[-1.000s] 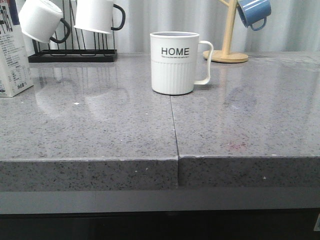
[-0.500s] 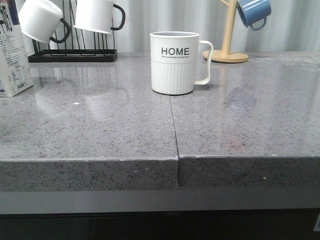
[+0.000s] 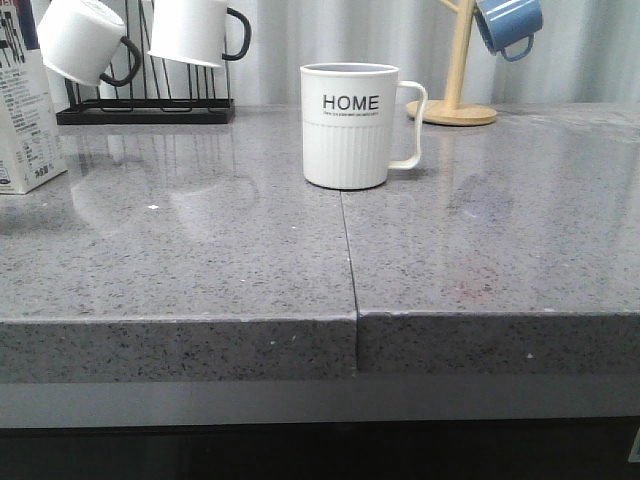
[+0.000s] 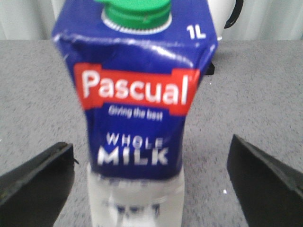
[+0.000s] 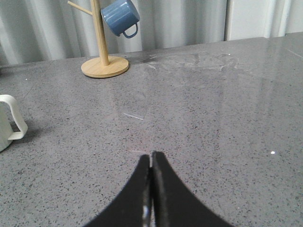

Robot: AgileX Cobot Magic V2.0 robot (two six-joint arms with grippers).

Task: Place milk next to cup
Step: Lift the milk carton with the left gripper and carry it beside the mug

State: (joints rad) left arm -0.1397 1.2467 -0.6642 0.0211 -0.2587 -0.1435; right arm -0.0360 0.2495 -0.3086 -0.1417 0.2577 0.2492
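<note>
Blue-topped milk (image 4: pixel 137 118) stands upright between the left gripper (image 4: pixel 150 182)'s wide-apart fingers (image 4: pixel 33 177), untouched; right gripper (image 5: pixel 151 189) closed

glossy speckled stone countertop (image 3: pixel 200 260), wooden mug tree (image 5: pixel 102 52)

A grey speckled stone countertop (image 3: pixel 200 260) fills the scene, polished enough to carry soft reflections of whatever stands on it. A thin seam (image 3: pixel 347 250) runs from its front edge toward the back, splitting it into two slabs, and the thick front edge drops to a paler grey band with darkness below. Behind the counter hangs a pale, pleated curtain (image 3: pixel 330 35) in vertical folds. At the back left a black wire rack (image 3: pixel 145 105) holds two white mugs with black handles (image 3: pixel 195 30). At the back right a wooden mug tree (image 3: pixel 455 80) on a round base carries a blue mug (image 3: pixel 508 24). The light is even and diffuse.
</note>
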